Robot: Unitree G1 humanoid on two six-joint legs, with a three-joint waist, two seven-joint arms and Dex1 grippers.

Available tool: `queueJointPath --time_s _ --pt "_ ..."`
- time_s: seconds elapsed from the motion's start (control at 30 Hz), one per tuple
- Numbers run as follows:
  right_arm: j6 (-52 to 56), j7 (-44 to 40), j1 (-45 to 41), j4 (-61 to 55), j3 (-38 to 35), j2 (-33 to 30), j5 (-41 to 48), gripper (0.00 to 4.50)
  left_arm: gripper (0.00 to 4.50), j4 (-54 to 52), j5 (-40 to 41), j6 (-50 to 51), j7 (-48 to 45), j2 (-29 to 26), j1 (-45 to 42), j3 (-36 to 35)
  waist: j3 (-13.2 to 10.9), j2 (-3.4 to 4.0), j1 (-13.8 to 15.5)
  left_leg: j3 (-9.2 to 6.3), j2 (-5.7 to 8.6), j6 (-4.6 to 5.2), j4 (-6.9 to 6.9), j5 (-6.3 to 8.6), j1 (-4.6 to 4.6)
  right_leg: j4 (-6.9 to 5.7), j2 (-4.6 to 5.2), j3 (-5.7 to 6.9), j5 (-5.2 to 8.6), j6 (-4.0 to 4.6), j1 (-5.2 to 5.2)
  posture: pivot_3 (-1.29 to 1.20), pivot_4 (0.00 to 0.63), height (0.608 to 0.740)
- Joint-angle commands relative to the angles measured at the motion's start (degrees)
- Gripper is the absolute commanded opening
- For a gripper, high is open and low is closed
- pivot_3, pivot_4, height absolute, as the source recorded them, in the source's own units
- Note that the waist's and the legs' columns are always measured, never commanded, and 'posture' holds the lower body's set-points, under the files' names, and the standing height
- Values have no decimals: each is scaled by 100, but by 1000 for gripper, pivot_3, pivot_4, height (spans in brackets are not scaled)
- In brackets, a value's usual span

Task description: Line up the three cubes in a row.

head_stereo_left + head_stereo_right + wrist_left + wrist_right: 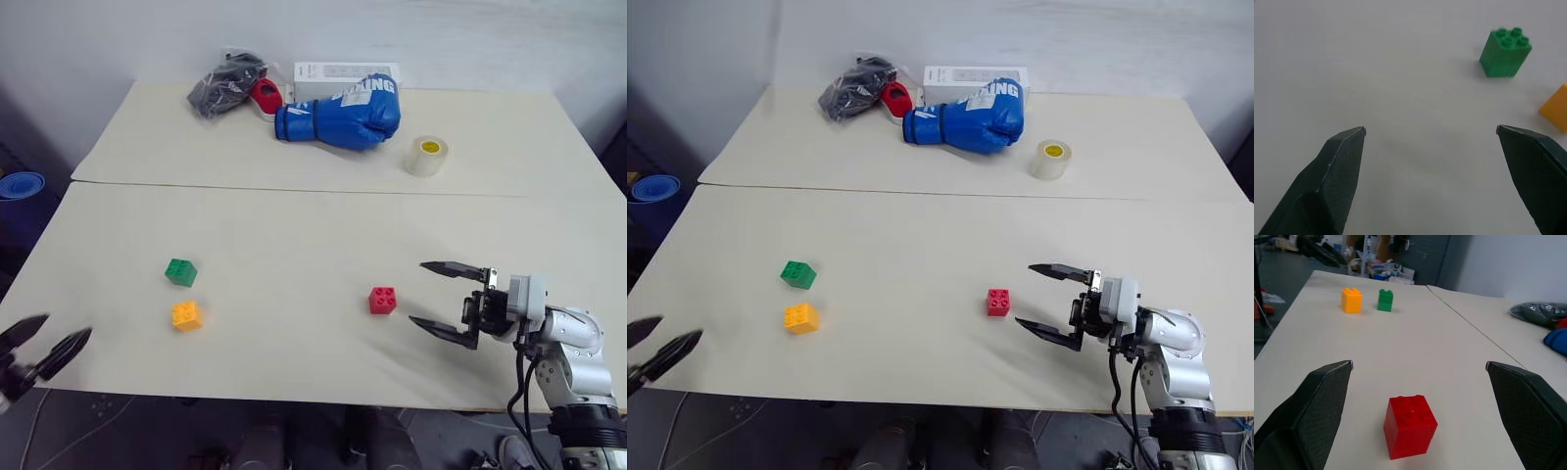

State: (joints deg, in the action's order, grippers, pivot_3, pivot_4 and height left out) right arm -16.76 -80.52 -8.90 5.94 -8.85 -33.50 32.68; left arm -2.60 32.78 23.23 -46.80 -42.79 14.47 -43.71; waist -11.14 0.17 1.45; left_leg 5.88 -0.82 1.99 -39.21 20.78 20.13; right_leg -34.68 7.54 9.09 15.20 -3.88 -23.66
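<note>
Plastic brick cubes, rigid and judged light: pinch across two flat opposite sides, below the studs.
Red cube [383, 300] sits just beside the right gripper [436, 294], whose jaws stand apart and empty; green cube [180, 271] and orange-yellow cube [186, 315] lie close together, well apart from red, on the table [294, 382]. Left gripper [44, 345] is spread, empty. Smooth sides may slip.

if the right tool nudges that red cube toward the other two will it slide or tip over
The red cube will probably slide: it sits flat on the smooth table and looks squat. Being hard plastic, it likely stays rigid. A high push near its studs might tip it.
</note>
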Motion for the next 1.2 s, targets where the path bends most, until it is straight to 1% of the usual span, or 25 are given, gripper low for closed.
queueJointPath --time_s 0.03,0.13,0.2,0.27,0.33,0.4,0.5,0.57,0.67,0.73,0.77,0.8,0.87,0.9,0.93,0.97,1.0,1.07,1.1,1.13,1.17,1.2 --pt "-157 -37 4 -99 -36 -8 -23 4464 4500 -751 -113 992 800 -360 -554 651 0 0 -13 0 0 2 0 -1 0 -2 0 0 0 0 0 0 150 740" --pt "-343 -66 116 49 -30 27 -123 4464 4500 -1238 167 1965 1523 -269 -1296 1116 -1 1 -28 2 1 3 1 -1 0 -20 -3 -1 -2 -3 1 0 150 740" --pt "-495 -67 211 107 -47 58 -168 4464 4500 -1526 129 2437 1945 -180 -1606 1413 -1 1 -65 6 1 5 1 -3 2 -19 -7 -1 -2 -4 1 0 150 740" --pt "-615 -10 276 121 -68 98 -194 4464 4500 -1698 212 2886 2371 45 -1930 1573 -1 2 -115 10 1 4 2 -4 1 -17 -11 -2 -2 -4 1 0 150 740" --pt "-698 20 330 101 -72 123 -193 4464 4500 -1782 65 3132 2686 193 -2135 1830 -1 1 -149 12 1 6 2 -7 1 -18 -12 -1 -2 -5 2 0 150 740" --pt "-786 31 370 109 -71 155 -191 4464 4500 -1731 -253 3135 2832 200 -2213 2226 -1 1 -164 15 2 2 1 -14 -2 -21 -14 -3 -3 -6 4 0 150 740" --pt "-861 34 409 123 -73 174 -177 4500 3918 -1439 -623 3105 3062 171 -2377 2526 -1 1 -150 13 1 -5 1 -20 -7 -30 -15 -3 -3 -5 4 0 150 740" --pt "-873 9 435 124 -101 167 -122 4500 3247 -1267 -814 3031 3130 145 -2540 2640 -1 1 -144 9 1 -6 1 -21 -6 -31 -14 -3 -2 -5 3 0 150 740" --pt "-898 -118 456 147 -138 63 -72 4500 2252 -1165 -842 3124 2962 83 -2694 2736 -1 1 -140 8 1 -6 1 -21 -4 -29 -13 -2 -2 -4 3 0 150 740" --pt "-822 -86 413 93 -152 11 -69 4500 1597 -1140 -817 3177 2711 -82 -2725 2789 -1 1 -138 8 2 -6 1 -20 -3 -28 -12 -2 -2 -4 3 0 150 740" --pt "-776 -62 394 46 -158 -16 -65 4500 1494 -1107 -779 3143 2448 -282 -2761 2808 -1 1 -140 8 2 -5 1 -21 -3 -28 -12 -2 -2 -4 3 0 150 740" --pt "-730 -37 380 -1 -164 -44 -58 4500 1504 -1072 -764 3050 2185 -493 -2818 2816 -1 1 -141 8 2 -6 1 -21 -2 -28 -12 -1 -2 -4 2 0 150 740" --pt "-605 -78 363 -170 -214 -218 15 4500 1504 -1038 -224 3017 860 -1235 -3319 2814 -9 -8 -142 8 1 -6 1 -21 -2 -27 -12 -1 -2 -4 1 0 150 740" --pt "-524 -101 332 -206 -298 -337 75 4500 1504 -1027 -105 2725 66 -1603 -3624 2999 -17 -22 -126 8 0 -10 -2 -23 4 -32 -14 1 0 0 -6 0 150 740" --pt "-479 -140 320 -210 -383 -453 125 4500 1504 -1012 -67 2397 -614 -1846 -3902 3257 -20 -25 -109 1 0 -12 -4 -28 10 -37 -13 5 1 1 -10 0 150 740" --pt "-451 -155 309 -202 -431 -525 155 4500 1504 -966 -97 2142 -1018 -1975 -4074 3458 -21 -21 -84 -1 1 -13 -8 -28 15 -31 -12 8 1 2 -12 0 150 740" --pt "-441 -195 324 -190 -476 -605 183 4500 1504 -927 -157 1795 -1468 -2006 -4306 3723 -20 -7 -66 0 8 -12 -8 -27 13 -30 -8 6 2 2 -10 0 150 740" --pt "-410 -282 458 -269 -583 -756 239 4500 1504 -813 -360 1296 -2070 -1687 -4997 4429 -5 29 -7 4 11 -10 -6 -22 1 -15 -8 2 1 0 7 0 150 740" --pt "-385 -304 563 -352 -639 -813 268 4500 1504 -742 -531 982 -2394 -1463 -5327 4822 -4 31 34 3 13 -8 -6 -22 1 -14 -10 5 1 -1 9 0 150 740" --pt "-357 -304 626 -420 -670 -841 281 4500 1504 -652 -664 767 -2614 -1313 -5538 5065 -5 30 40 2 15 -4 -6 -26 4 -17 -14 8 0 -2 9 0 150 740" --pt "-348 -291 719 -500 -700 -850 276 4500 1504 -571 -762 736 -2836 -1145 -5757 5362 -7 26 40 4 12 -6 -6 -29 6 -17 -29 8 0 -2 8 0 150 740" --pt "-337 -257 841 -600 -725 -848 261 4500 1504 -402 -940 621 -2898 -810 -5998 5690 -10 22 28 7 13 -7 -7 -32 8 -22 -58 8 0 -3 6 0 150 740"
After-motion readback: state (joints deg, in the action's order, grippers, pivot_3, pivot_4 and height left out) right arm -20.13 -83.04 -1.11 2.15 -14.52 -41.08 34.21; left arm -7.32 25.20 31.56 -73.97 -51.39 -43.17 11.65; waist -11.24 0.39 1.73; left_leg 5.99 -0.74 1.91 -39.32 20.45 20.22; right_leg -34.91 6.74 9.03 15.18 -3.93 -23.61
